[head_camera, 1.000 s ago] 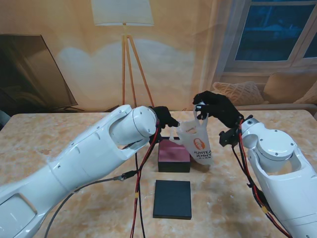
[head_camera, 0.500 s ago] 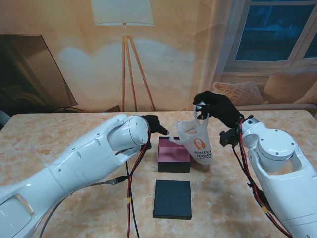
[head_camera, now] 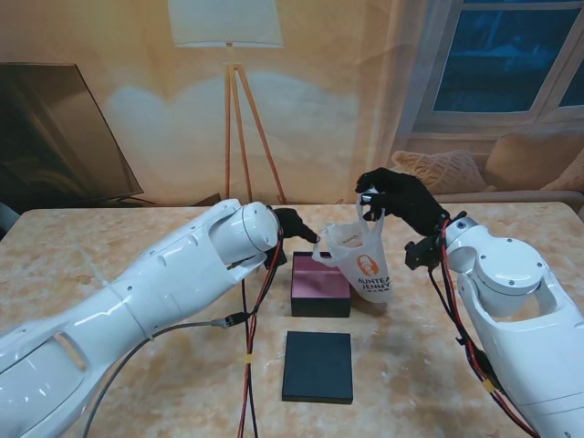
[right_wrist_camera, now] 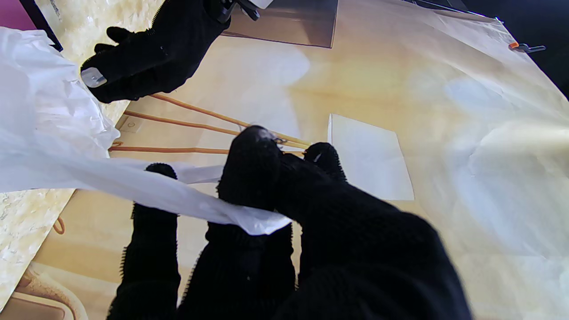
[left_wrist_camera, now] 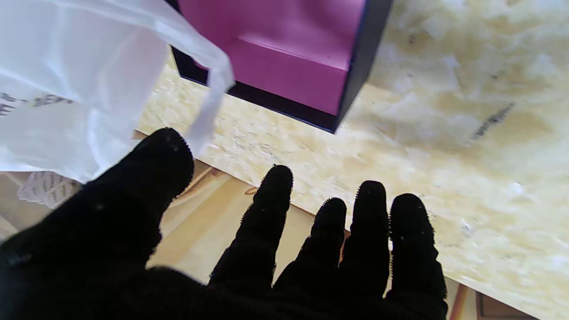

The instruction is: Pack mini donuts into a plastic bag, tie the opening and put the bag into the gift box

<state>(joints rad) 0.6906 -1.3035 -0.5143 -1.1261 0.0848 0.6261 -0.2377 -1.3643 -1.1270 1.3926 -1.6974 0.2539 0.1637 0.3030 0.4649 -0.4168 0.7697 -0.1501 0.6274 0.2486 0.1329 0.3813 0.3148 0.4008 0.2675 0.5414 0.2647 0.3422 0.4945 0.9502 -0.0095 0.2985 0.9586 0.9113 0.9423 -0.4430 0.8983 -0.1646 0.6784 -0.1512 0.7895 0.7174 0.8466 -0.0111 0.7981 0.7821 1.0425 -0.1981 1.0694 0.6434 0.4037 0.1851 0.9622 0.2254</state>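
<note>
A white plastic bag (head_camera: 365,265) with an orange logo hangs just right of the open gift box (head_camera: 319,285), which has a pink lining. My right hand (head_camera: 397,196) is shut on the bag's right handle (right_wrist_camera: 186,200), pinched between thumb and fingers. My left hand (head_camera: 297,224) hovers at the box's far left corner, open with fingers spread (left_wrist_camera: 275,209). The bag's loose left handle (left_wrist_camera: 209,102) dangles just off its thumb, not held. The pink box (left_wrist_camera: 289,53) lies beyond the fingers. What the bag holds cannot be made out.
The box's black lid (head_camera: 318,367) lies flat on the marble table (head_camera: 137,246), nearer to me than the box. Red and black cables (head_camera: 251,338) hang from the left arm over the table. The table's far edge runs just behind both hands.
The left hand drew back to the left away from the bag's left handle, then came forward again toward it. The right hand and bag have stayed nearly still.
</note>
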